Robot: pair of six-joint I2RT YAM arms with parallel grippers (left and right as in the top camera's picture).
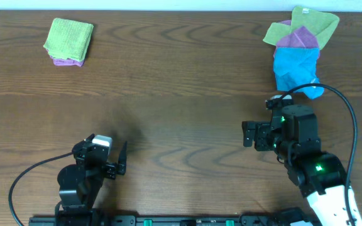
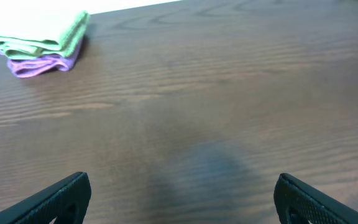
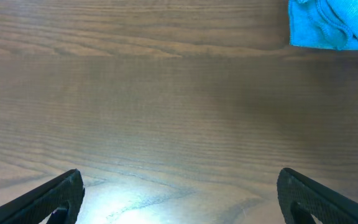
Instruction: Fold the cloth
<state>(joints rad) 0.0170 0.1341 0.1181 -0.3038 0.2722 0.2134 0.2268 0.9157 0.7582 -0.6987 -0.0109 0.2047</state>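
The lime-green cloth (image 1: pixel 69 37) lies folded into a square on top of a folded purple cloth (image 1: pixel 66 61) at the far left of the table. No tag shows on it. It also shows in the left wrist view (image 2: pixel 39 37), far ahead to the left. My left gripper (image 1: pixel 119 163) (image 2: pixel 182 199) is open and empty over bare wood near the front edge. My right gripper (image 1: pixel 249 134) (image 3: pixel 179 196) is open and empty over bare wood, well to the right of the cloth.
At the far right lies a bunched pile: another green cloth (image 1: pixel 313 22), a purple cloth (image 1: pixel 297 37) and a bright blue cloth (image 1: pixel 297 69). The blue cloth's edge shows in the right wrist view (image 3: pixel 328 25). The dark wooden table (image 1: pixel 181 100) lies between the arms.
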